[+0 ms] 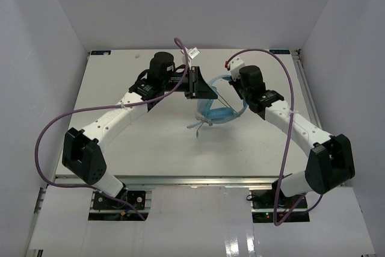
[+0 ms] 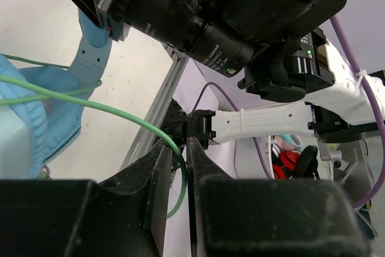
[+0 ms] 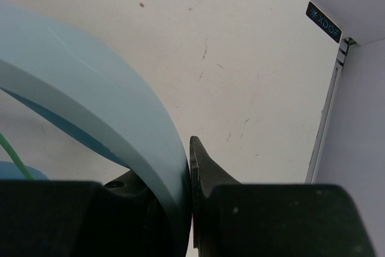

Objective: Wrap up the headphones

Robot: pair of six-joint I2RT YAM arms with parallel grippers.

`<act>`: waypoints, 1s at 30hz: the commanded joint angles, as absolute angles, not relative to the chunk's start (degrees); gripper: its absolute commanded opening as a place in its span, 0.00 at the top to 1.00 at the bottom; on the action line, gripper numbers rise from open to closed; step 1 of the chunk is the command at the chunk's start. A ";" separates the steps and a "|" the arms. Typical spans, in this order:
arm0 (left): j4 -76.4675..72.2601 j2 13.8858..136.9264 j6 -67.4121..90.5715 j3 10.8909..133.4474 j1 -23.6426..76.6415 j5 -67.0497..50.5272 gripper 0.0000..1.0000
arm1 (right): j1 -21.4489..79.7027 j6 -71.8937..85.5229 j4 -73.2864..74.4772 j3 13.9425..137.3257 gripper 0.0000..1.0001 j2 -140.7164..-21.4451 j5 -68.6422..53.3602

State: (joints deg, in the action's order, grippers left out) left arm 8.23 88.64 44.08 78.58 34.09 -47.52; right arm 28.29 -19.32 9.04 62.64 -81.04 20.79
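The light blue headphones [image 1: 218, 112] hang above the table's middle, between both grippers. My right gripper [image 1: 232, 83] is shut on the padded headband [image 3: 90, 106], which fills the left of the right wrist view between its jaws [image 3: 187, 148]. My left gripper [image 1: 210, 90] is slightly open around the thin green cable [image 2: 108, 109], where it bends down. The cable runs in a slack curve from there to the headphones [image 2: 30, 112]. The plug end hangs in view below the headphones.
The white table [image 1: 264, 154] is walled in by white panels on three sides. Thick purple arm cables [image 1: 54, 130] loop beside each arm. The right arm's wrist and camera [image 2: 252, 10] sit close in front of my left gripper. The table's right edge rail [image 3: 328, 112] is near.
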 commanded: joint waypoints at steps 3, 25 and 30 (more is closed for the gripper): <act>6.05 85.96 45.79 75.52 37.71 -46.75 0.77 | 25.94 -8.12 10.52 72.20 0.92 -84.34 16.01; 0.80 89.28 43.41 68.63 44.20 -34.19 0.78 | 19.35 4.36 18.80 78.49 0.92 -85.53 -6.36; 3.15 86.75 41.51 72.30 45.05 -33.23 0.75 | 17.46 5.89 18.98 78.60 0.92 -86.01 -9.04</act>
State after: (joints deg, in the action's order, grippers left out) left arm 2.67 89.76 43.87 67.52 44.24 -34.69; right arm 19.18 0.93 21.19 74.70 -87.77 -2.70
